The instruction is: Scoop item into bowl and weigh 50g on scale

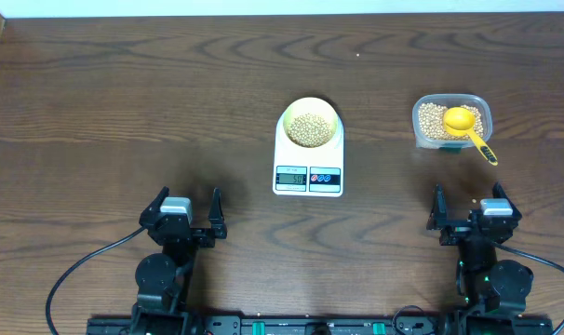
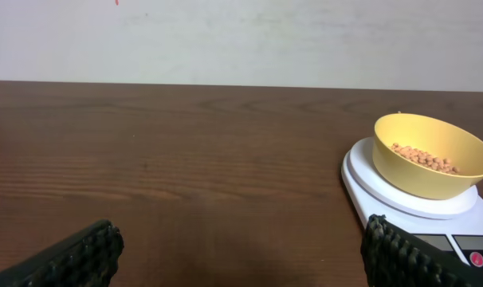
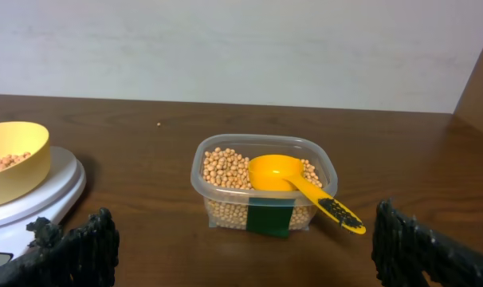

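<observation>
Containers, near to far:
- Scale (image 1: 308,166), white, mid-table. Display and two round buttons sit on its 6 o'clock edge, facing the arms. Digits are too small to read.
- Bowl (image 1: 310,104), yellow, rests on the scale's round platform toward 12 o'clock. It nearly covers the platform.
- Beans (image 1: 310,130), small, round and tan, lie in a shallow layer across the bowl's bottom. The left wrist view shows them well below the rim, with bare wall above.
- Clear plastic tub (image 1: 449,97) stands on the table (image 1: 124,93) at about 3 o'clock from the bowl, well apart from the scale. It is nearly full of the same beans. A dark green label shows on its near wall in the right wrist view.
- Yellow scoop (image 1: 461,119) lies in the tub, cup up on the beans. Its handle rests over the rim and points to about 4 o'clock.

Jaws:
- Left gripper (image 1: 189,194) is at about 8 o'clock from the scale. Its jaws are spread wide, holding nothing and touching nothing. The scale's corner shows just past its right finger in the wrist view.
- Right gripper (image 1: 468,194) is at about 4 o'clock from the scale, with the tub straight ahead at 12 o'clock. Its jaws are spread wide and empty, clear of both tub and scoop.
</observation>
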